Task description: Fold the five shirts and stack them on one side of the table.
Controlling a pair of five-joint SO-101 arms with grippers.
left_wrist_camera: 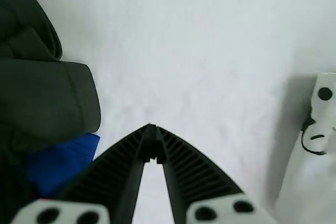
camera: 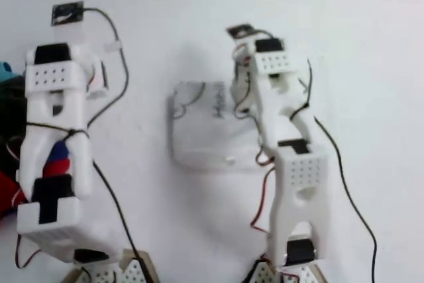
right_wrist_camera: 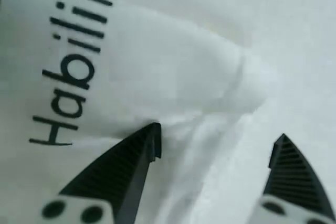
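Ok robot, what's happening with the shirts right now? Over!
Left gripper shut, empty. Right gripper open at the edge of the white shirt. Beside it: dark shirt, blue shirt, heaped near the left one. Nothing blocking.

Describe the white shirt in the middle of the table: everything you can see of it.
The white shirt is soft cloth, folded into a compact rectangle with black lettering on top, lying flat on the white table between the arms. The right gripper hangs open at its edge, one jaw over a fold; contact is unclear.
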